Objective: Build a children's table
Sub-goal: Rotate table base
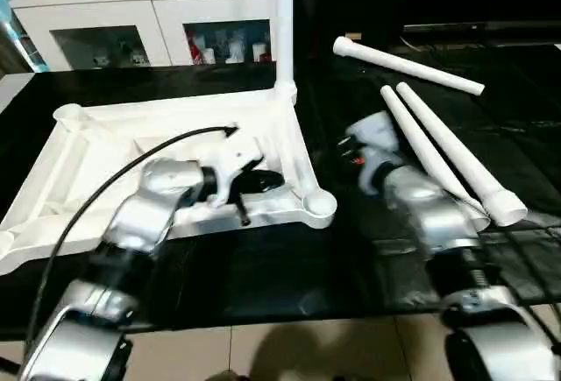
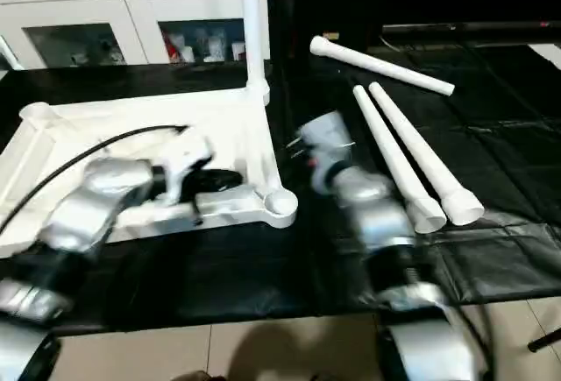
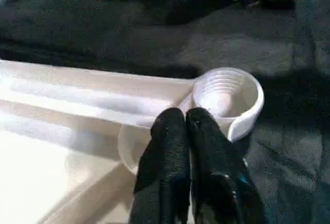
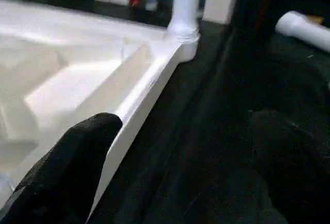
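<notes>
Fingers point(image 3: 175, 147) of the left gripper point(image 1: 254, 184) are pressed together, empty, over the upturned tabletop point(image 1: 88, 149) beside its near-right socket point(image 1: 320, 201). The right gripper point(image 1: 351, 149) is spread wide near three loose legs point(image 1: 434, 149); one leg point(image 1: 284, 22) stands screwed in far right.

Dim room from my head views; white tabletop point(image 1: 166, 149) glares, nearly blown out against black cloth point(image 1: 263, 276). My right forearm point(image 2: 368, 210) smeared by motion blur, left forearm point(image 1: 149, 206) softer. Left wrist view: fingers point(image 3: 172, 152) sharp, background hazy. Right wrist view: near finger point(image 4: 67, 167) out of focus.
</notes>
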